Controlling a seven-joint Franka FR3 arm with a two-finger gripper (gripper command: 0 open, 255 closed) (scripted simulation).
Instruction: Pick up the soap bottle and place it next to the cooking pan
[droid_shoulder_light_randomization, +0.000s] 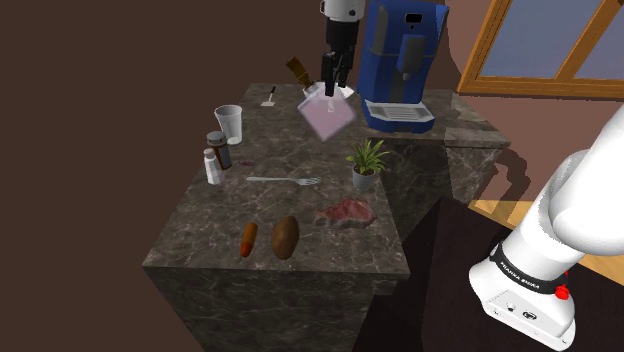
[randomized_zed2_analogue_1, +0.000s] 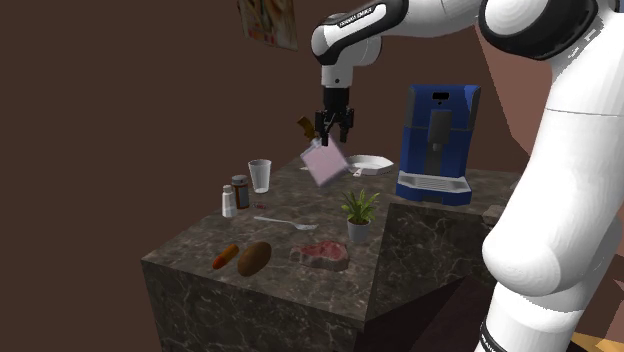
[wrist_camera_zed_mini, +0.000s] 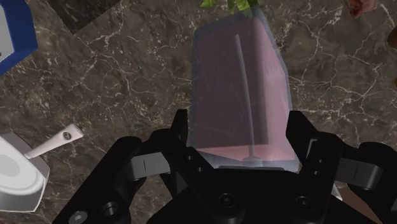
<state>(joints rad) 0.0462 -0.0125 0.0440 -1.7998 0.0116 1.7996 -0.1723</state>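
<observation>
On the shoulder view's left a clear cup stands on the dark marble bench. Right of it the hand clasps the pink translucent soap bottle, which is tilted and lifted off the bench, near the white pan. The blue coffee machine stands farther right.

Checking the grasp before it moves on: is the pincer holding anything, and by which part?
Yes: the pincer is shut on the pink soap bottle, fingers clasping both sides of its top end; the bottle hangs tilted above the counter.
</observation>
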